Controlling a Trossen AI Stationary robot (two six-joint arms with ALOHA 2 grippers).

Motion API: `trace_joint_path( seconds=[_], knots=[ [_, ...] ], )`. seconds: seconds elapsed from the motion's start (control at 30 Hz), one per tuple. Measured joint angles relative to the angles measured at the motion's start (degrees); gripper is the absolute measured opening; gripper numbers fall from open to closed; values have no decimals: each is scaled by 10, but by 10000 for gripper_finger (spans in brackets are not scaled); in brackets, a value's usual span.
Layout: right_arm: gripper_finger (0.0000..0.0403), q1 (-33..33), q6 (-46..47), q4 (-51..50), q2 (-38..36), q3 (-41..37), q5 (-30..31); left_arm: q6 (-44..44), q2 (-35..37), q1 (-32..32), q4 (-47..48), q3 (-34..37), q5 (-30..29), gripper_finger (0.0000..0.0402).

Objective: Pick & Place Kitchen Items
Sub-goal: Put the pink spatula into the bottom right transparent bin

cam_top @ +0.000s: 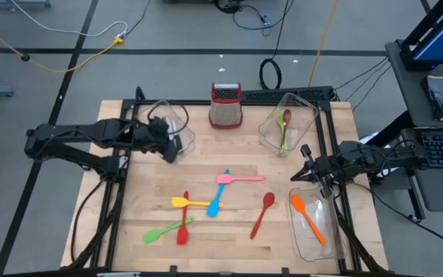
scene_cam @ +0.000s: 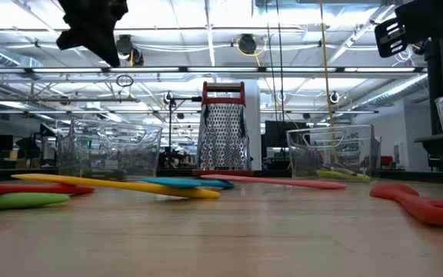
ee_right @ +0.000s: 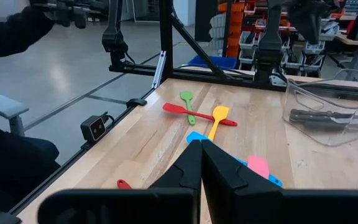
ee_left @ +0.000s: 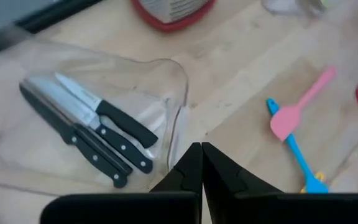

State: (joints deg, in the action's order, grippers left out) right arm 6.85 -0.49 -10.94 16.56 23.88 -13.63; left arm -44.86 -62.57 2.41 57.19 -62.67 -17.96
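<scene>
Overhead, a wooden table (cam_top: 229,238) carries loose utensils clustered toward its near-middle. The pink spatula (cam_top: 240,178) lies at the centre, its long axis running left to right, blade toward the left. Just below it the blue spatula (cam_top: 218,195) lies nearly front to back, crossing the yellow spatula (cam_top: 188,203). A red spoon (cam_top: 263,213) sits right of these, angled from near-left to far-right. A green spatula (cam_top: 168,229) and a red spatula (cam_top: 183,219) cross near the front-left.

The left gripper (cam_top: 169,146) hangs above the bin of knives (ee_left: 86,127) near the far-left corner, its jaws pressed together and empty. The right gripper (cam_top: 304,168) hangs at the right edge between two bins, one holding an orange spatula (cam_top: 308,218), its jaws likewise clenched on nothing.

By my judgement the pink spatula lies nearest the right gripper, toward the table's middle; the jaws would need to straddle its handle crosswise.
</scene>
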Motion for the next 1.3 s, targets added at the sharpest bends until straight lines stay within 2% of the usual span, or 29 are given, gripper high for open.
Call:
trace_joint_path(
  seconds=[0.23, 0.33, 0.53, 0.73, 0.87, 1.1, 1.2, 1.3],
  knots=[
    [0, 0, -6, 38, 26, 0, 0, 97, 2, -91, -10, 2, -76, 8],
    [0, 0, -24, 69, 43, 0, -1, 118, 12, -126, -46, 23, -82, 3],
    [0, 0, -42, 145, 91, 0, -2, 117, 89, -180, -147, 131, -96, 10],
    [0, 0, -51, 206, 166, 0, 0, 84, 191, -227, -219, 252, -119, 2],
    [6, 0, -55, 241, 222, 1, 20, 84, 243, -257, -262, 316, -143, 12],
    [24, 0, -63, 240, 329, 47, 49, 90, 297, -303, -313, 391, -175, 3],
    [32, 0, -65, 231, 376, 75, 53, 87, 308, -324, -316, 407, -194, 12],
    [42, 0, -77, 203, 424, 105, 85, 90, 316, -345, -320, 417, -205, 15]
  ],
)
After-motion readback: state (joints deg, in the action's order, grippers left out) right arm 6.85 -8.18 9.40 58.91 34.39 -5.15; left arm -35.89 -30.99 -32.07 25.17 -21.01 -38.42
